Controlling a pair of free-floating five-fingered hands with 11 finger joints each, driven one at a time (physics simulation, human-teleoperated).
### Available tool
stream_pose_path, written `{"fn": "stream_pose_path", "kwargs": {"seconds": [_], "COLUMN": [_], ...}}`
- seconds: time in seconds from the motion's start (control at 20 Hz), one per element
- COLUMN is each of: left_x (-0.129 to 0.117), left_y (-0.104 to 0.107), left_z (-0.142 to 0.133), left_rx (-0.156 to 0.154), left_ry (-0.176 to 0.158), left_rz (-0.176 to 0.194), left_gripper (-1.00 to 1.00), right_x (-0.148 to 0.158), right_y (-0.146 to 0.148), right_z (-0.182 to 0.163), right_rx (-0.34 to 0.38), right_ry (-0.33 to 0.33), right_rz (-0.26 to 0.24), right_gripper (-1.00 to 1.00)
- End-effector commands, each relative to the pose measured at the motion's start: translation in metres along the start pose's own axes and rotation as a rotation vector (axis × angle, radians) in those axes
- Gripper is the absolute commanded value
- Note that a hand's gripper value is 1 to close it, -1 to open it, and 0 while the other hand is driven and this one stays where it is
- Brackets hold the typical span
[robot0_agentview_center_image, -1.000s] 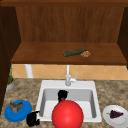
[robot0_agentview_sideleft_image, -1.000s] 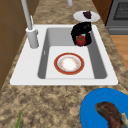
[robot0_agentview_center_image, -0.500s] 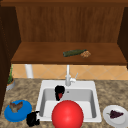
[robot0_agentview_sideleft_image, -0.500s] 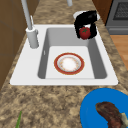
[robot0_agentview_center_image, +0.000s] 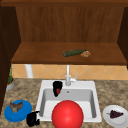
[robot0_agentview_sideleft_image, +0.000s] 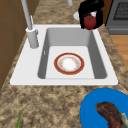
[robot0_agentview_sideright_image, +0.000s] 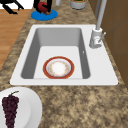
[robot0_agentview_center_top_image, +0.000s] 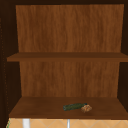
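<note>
In the front view, fingers (robot0_agentview_center_image: 57, 86) half-hide the tomato (robot0_agentview_center_image: 58, 91).

2 free-floating hands, left hand (robot0_agentview_center_image: 33, 119) and right hand (robot0_agentview_center_image: 57, 86), matte black, two-fingered, with no arms attached.

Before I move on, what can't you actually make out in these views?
Front view: a red ball hides the plate in the sink.
Front view: the left hand is a dark blob; touching the counter or not, unclear.
Left side view: the upper edge cuts off the right hand holding the tomato.
Shelf: brown lump beside the cucumber, too small to name.
</note>
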Motion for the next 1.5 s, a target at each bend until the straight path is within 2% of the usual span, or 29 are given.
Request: {"fn": "stream_pose_path", "kwargs": {"seconds": [0.0, 0.2, 0.55, 0.95, 1.45], "left_x": [0.000, 0.000, 0.000, 0.000, 0.000], "left_y": [0.000, 0.000, 0.000, 0.000, 0.000], "left_z": [0.000, 0.000, 0.000, 0.000, 0.000], "left_rx": [0.000, 0.000, 0.000, 0.000, 0.000], "left_ry": [0.000, 0.000, 0.000, 0.000, 0.000], "left_rz": [0.000, 0.000, 0.000, 0.000, 0.000], "left_gripper": [0.00, 0.00, 0.00, 0.00, 0.00], "right_x": [0.005, 0.012, 0.023, 0.030, 0.024], "right_y": [-0.022, -0.043, -0.078, -0.119, -0.166], "right_z": [0.016, 0.047, 0.098, 0.159, 0.233], "right_rx": [-0.004, 0.009, 0.022, 0.008, -0.001], "right_ry": [-0.073, -0.044, -0.040, -0.049, -0.059], "right_rz": [0.069, 0.052, 0.044, 0.054, 0.068], "right_gripper": [1.00, 1.00, 1.00, 1.00, 1.00]}}
